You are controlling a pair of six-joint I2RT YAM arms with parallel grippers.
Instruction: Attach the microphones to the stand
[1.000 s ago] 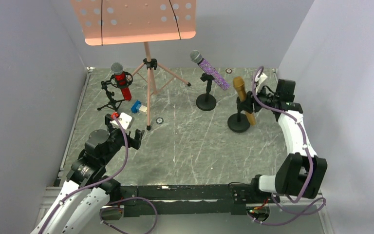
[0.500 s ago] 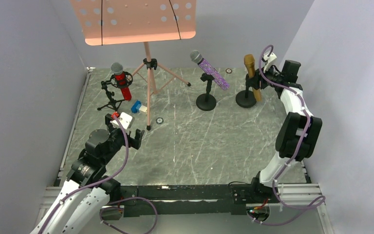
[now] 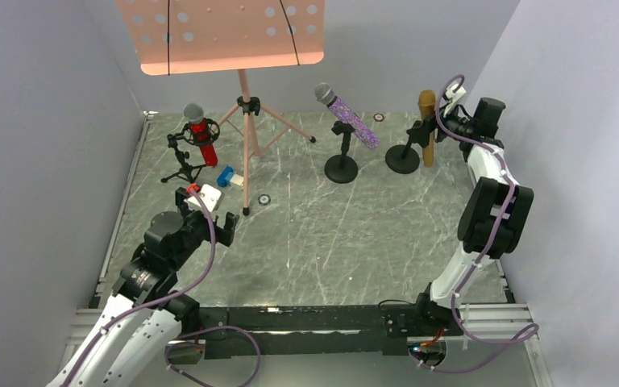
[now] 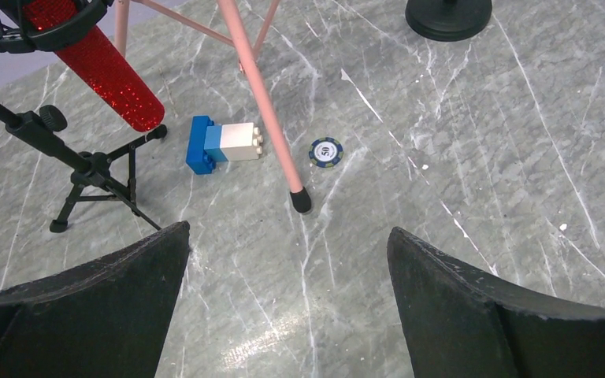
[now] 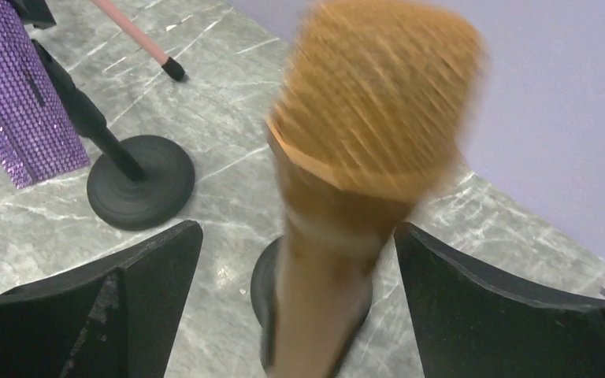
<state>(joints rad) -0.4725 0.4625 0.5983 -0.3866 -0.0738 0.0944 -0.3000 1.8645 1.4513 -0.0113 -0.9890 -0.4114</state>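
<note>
The gold microphone (image 3: pixel 427 121) stands upright in the clip of a round-based stand (image 3: pixel 402 160) at the far right. My right gripper (image 3: pixel 438 129) is at its shaft. In the right wrist view the blurred gold microphone (image 5: pixel 362 118) sits between the spread fingers (image 5: pixel 157 268), with a gap on each side. The purple microphone (image 3: pixel 353 119) leans in its own round-based stand (image 3: pixel 341 169). The red microphone (image 3: pixel 202 137) sits in a small tripod stand (image 4: pixel 87 169) at the far left. My left gripper (image 3: pixel 206 214) hangs open over bare table near the left front.
A pink music stand (image 3: pixel 246 105) rises at the back middle, one leg foot (image 4: pixel 301 201) in front of my left gripper. A blue-and-white block (image 4: pixel 224 146) and a poker chip (image 4: pixel 326 151) lie beside that leg. Grey walls close in left, right and behind.
My right arm carried the gold microphone with its stand from mid-right to the far right back. Its jaws then spread apart off the shaft. The left arm barely moved.
</note>
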